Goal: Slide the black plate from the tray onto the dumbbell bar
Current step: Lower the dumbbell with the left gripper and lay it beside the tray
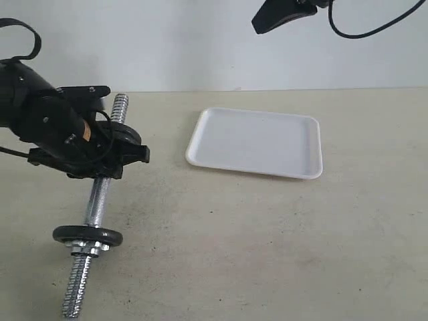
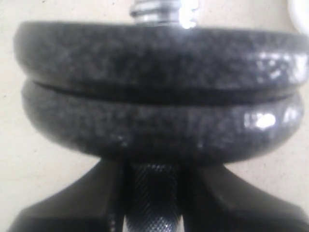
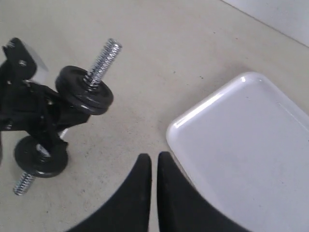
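The dumbbell bar (image 1: 98, 197) is clamped at its knurled middle by the left gripper (image 2: 152, 169). Three discs are counted on it: the black plate (image 2: 154, 53), judged outermost, against an inner disc (image 2: 154, 125), and a third disc (image 1: 87, 235) at the far end. The one tray (image 1: 254, 142) is bare; the right gripper (image 3: 154, 162) is closed, nothing held

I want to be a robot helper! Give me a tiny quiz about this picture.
1. Fill in: the right gripper has its jaws ____.
2. Which one grips the chrome threaded steel dumbbell bar? A) left gripper B) right gripper
3. True or false: round black weight discs sit on the bar, none on the shallow white rectangular tray.
Key: 1 shut; 2 A; 3 true.
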{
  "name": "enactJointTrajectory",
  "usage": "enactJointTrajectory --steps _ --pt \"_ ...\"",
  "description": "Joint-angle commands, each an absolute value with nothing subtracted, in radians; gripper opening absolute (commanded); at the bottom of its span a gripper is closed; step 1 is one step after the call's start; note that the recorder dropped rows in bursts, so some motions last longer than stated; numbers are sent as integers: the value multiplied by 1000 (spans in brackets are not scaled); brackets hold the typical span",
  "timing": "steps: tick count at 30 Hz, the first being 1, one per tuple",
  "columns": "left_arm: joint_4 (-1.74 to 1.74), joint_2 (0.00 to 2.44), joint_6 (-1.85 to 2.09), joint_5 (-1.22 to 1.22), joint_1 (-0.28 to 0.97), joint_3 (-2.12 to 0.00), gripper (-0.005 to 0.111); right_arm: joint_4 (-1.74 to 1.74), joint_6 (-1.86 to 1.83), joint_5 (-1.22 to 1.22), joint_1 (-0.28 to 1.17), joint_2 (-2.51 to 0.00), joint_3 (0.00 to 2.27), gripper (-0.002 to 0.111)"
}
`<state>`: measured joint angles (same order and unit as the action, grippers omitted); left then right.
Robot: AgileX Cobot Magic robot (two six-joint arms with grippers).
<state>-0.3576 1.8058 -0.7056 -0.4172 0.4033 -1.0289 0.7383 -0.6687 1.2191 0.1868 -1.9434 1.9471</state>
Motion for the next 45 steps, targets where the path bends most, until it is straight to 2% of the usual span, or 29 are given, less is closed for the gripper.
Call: enactJointTrajectory --steps 1,35,45 --pt "-422 1823 -745 265 406 -1134 4 833 -660 1221 179 -1928 1948 0" --pt "-543 2121 -861 292 447 -1503 4 864 -662 1221 179 -1928 1948 0" --pt "-543 2142 -861 287 472 -1529 4 864 -664 1221 179 -1928 1948 0"
